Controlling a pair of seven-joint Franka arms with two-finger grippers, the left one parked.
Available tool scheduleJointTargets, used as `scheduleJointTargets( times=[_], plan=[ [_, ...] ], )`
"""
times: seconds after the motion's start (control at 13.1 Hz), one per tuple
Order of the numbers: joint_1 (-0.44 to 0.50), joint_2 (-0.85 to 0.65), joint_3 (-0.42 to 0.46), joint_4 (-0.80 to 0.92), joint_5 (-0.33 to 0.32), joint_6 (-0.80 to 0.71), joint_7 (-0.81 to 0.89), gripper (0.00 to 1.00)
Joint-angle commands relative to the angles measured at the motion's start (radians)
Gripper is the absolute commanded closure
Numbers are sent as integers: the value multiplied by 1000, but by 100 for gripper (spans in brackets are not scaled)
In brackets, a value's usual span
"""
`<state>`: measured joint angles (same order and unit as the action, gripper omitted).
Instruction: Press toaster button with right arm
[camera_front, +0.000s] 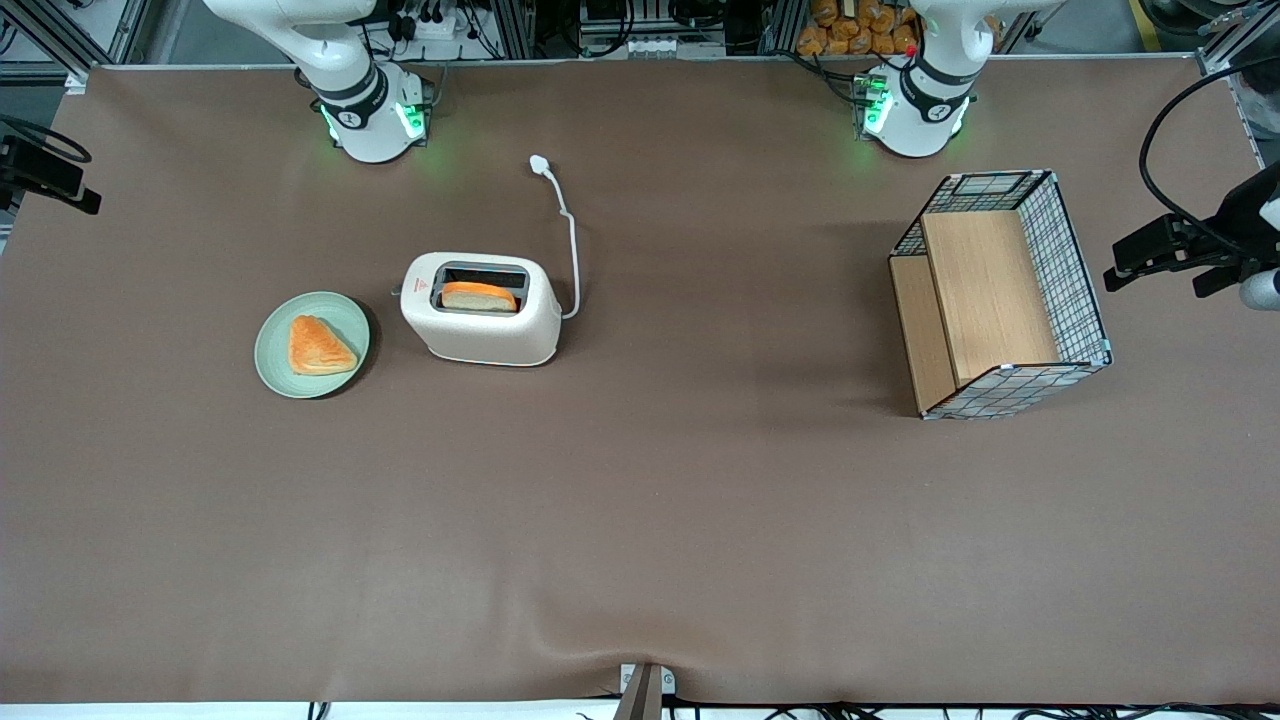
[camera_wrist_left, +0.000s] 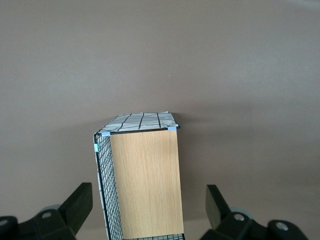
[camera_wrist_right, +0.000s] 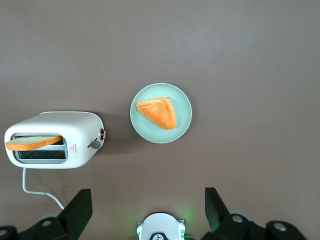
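The cream-white toaster (camera_front: 485, 330) (camera_wrist_right: 75, 131) stands on the brown table with a slice of bread (camera_front: 480, 296) in its slot. The toaster button (camera_wrist_right: 95, 144) is a small dark-grey tab on the narrow end face that faces the green plate (camera_front: 270, 352). My right gripper (camera_wrist_right: 147, 200) hangs high above the table, well apart from the toaster. It is open, with nothing between its black fingers (camera_wrist_right: 80, 207). In the front view it shows as a dark shape (camera_front: 45, 172) at the working arm's end of the table.
The green plate (camera_wrist_right: 186, 107) holds a triangular pastry (camera_front: 318, 347) beside the toaster's button end. A white cord (camera_front: 572, 250) with a plug (camera_front: 540, 163) runs toward the arm bases. A wire-and-wood basket (camera_front: 1075, 270) (camera_wrist_left: 145, 180) lies toward the parked arm's end.
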<state>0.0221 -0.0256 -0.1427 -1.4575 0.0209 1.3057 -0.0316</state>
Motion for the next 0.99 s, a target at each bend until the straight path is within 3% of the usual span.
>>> scheduleJointTargets(
  times=[0.0,0.46,0.92],
  plan=[
    [13,-13,-3,3,-19,-6,22,0],
    [7,12,-3,0,4,-13,19,0],
    [13,39,3,-142,141,-108,15,0]
  ],
)
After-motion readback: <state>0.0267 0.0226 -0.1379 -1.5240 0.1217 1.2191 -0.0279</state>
